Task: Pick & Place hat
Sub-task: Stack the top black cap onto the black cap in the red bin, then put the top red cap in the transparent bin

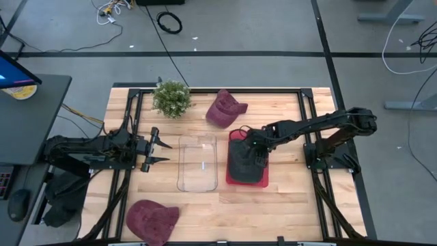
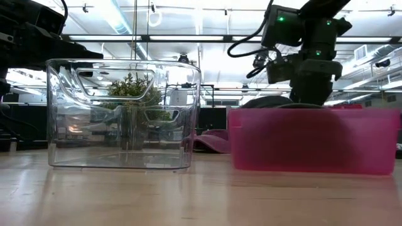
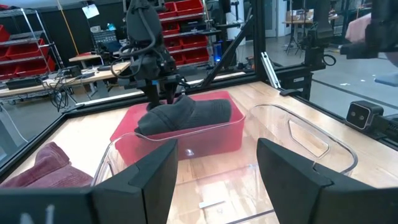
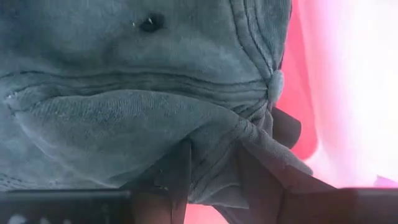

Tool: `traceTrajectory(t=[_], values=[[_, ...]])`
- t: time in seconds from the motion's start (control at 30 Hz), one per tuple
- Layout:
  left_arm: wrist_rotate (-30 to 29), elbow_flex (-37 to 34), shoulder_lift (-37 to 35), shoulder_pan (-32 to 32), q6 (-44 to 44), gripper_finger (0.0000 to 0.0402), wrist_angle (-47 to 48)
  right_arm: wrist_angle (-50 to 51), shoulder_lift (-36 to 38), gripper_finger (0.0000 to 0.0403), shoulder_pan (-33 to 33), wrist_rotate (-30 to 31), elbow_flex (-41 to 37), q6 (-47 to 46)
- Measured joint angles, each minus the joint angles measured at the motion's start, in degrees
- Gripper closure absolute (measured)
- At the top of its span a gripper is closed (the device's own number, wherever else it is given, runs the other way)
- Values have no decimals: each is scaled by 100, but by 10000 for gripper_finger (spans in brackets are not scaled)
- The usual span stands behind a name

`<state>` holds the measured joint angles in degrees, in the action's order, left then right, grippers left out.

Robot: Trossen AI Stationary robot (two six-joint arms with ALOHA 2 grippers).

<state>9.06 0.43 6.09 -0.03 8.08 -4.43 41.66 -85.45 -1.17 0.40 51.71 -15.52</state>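
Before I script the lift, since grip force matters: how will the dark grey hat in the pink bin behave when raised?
The dark grey hat creases around the right gripper, so probably floppy, sagging when raised. Likely light; its corduroy-like ribbing should resist slipping.

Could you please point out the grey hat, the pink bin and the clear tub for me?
grey hat (image 3: pixel 186 116): left wrist view, on its crown.
pink bin (image 2: pixel 301 141): low view, on its front wall.
clear tub (image 1: pixel 197 186): high view, on its near rim.

A small plant (image 1: pixel 171 98) stands at the table's (image 1: pixel 287 205) far edge; a laptop (image 1: pixel 13 74) sits beside the table
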Motion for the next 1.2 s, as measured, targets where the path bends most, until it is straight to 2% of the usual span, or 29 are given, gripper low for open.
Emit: traceTrajectory(t=[0.23,0.43,0.7,1.0,1.2], values=[[0,0,0,1,-2,179,0,-208,-3,268,2,-2,-3,102],[0,0,0,0,0,179,0,-209,35,268,-4,-334,-3,102],[0,2,0,2,0,179,0,-300,567,268,3,-565,-3,-144],[0,0,0,0,0,179,0,-1015,1193,268,2,-574,-3,-199],[0,0,0,1,0,179,0,-1555,1285,268,2,-539,-3,-9]])
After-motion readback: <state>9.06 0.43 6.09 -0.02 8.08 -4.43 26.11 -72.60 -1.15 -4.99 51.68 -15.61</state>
